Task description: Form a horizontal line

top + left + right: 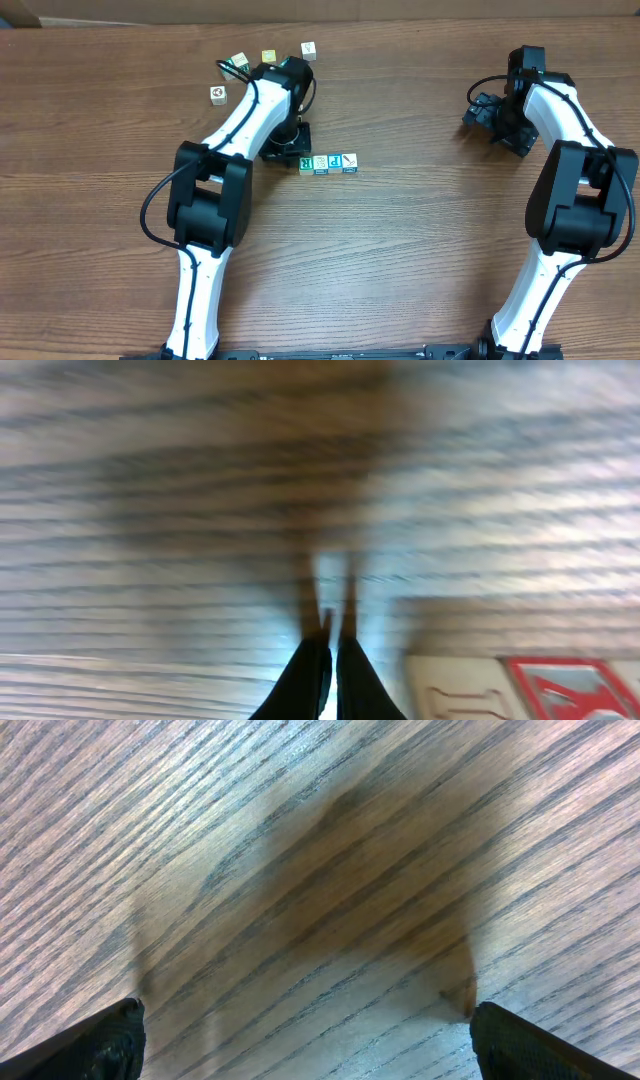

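Four small letter cubes make the horizontal line [328, 162] near the table's middle: a teal "R" cube [306, 164], a pale patterned cube [321, 163], a blue "P" cube [336, 161] and a white marked cube [350, 160]. My left gripper [292, 153] is down at the table just left of the "R" cube, shut and holding nothing. In the blurred left wrist view its fingers [315, 675] are pressed together, with a pale cube face [450, 690] and a red-framed one [565, 688] at lower right. My right gripper [480, 110] hovers far right, open over bare wood [305, 1040].
Several loose cubes lie behind the left arm: a white one [218, 94], a pale one [238, 63], a yellowish one [268, 57] and another white one [308, 48]. The wooden table [430, 240] stretches between the arms.
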Available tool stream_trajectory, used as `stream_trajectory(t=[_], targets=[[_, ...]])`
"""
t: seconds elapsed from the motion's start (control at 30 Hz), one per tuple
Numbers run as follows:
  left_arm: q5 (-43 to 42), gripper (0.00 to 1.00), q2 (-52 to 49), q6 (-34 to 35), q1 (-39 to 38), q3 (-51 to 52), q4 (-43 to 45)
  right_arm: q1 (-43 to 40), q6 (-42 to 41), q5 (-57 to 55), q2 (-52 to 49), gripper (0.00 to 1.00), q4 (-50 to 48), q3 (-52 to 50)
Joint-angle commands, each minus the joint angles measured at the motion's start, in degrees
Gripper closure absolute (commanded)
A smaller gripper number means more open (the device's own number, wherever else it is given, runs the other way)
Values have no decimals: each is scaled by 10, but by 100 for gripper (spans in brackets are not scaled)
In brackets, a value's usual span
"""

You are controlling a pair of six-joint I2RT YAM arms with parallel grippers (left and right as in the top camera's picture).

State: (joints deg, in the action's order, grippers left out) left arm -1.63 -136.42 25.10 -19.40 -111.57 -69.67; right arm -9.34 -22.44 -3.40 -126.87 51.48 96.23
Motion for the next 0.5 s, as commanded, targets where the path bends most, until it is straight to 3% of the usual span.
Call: stream_trajectory(t=[0.0, 0.47], targets=[[31, 96, 0, 3, 37, 3, -8, -2, 0, -4, 23, 0, -3, 11], [35, 96, 0, -24, 135, 3, -24, -2, 0, -4, 23, 0, -3, 11]])
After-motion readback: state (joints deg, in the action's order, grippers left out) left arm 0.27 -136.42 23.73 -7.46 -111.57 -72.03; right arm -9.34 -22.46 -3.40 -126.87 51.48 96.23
